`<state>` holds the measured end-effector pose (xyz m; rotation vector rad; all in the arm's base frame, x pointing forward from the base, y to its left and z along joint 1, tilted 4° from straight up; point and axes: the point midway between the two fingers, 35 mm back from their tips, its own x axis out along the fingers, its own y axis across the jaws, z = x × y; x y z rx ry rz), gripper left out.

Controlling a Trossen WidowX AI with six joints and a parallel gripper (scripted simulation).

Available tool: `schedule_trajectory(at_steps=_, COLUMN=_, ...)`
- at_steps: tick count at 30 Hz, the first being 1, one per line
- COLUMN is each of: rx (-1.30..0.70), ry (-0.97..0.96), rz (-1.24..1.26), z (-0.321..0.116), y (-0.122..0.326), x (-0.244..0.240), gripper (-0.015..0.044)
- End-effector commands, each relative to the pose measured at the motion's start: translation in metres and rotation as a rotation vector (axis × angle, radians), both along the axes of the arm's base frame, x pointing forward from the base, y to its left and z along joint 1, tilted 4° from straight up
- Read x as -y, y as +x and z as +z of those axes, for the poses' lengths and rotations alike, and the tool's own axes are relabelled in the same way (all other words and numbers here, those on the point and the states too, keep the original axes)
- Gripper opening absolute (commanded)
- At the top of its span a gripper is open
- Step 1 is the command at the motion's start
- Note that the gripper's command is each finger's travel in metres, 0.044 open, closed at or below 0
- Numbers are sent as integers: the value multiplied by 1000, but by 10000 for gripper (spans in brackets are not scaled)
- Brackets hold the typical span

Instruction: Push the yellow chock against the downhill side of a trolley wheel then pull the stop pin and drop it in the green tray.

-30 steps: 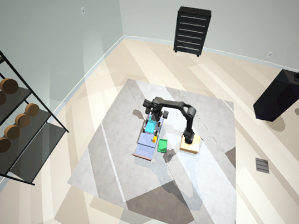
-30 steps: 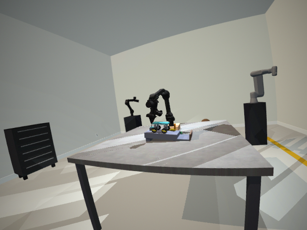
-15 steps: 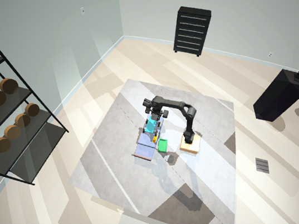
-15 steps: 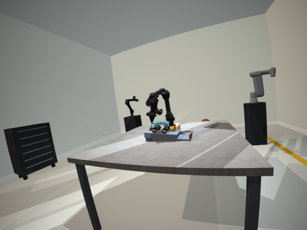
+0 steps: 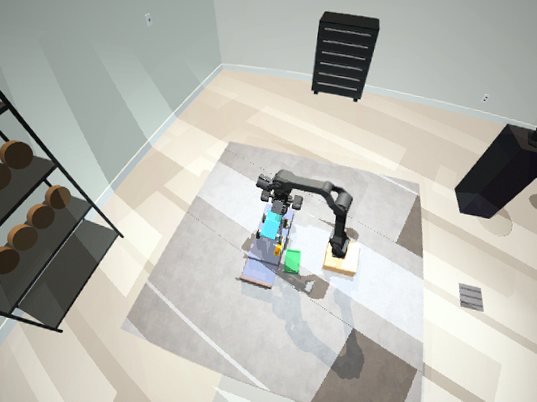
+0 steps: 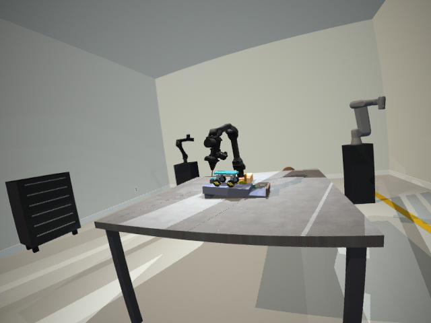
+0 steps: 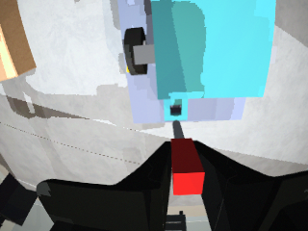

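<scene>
Saw a black drawer cabinet (image 5: 343, 60) (image 6: 46, 208), brown discs (image 5: 16, 154) on a rack (image 5: 55, 166), and a grey arm (image 6: 362, 120) on a black pedestal (image 6: 359, 173).

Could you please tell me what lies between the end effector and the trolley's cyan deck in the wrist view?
The stop pin's grey shaft and the small cyan socket.

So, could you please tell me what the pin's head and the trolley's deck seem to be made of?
The head: probably painted or moulded plastic, smooth and matt, going by its even red faces and crisp edges. The deck: flat cyan without grain, so plastic or painted metal; the look leaves that open.
</scene>
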<state>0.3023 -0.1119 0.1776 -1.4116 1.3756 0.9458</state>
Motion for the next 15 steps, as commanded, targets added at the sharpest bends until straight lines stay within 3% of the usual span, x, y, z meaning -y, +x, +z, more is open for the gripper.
schedule_trajectory(at_steps=1, rx=0, ry=-4, rz=1, z=2, y=0, x=8, gripper=0)
schedule_trajectory(at_steps=15, rx=-1, ry=-6, rz=1, z=6, y=-4, x=28, gripper=0)
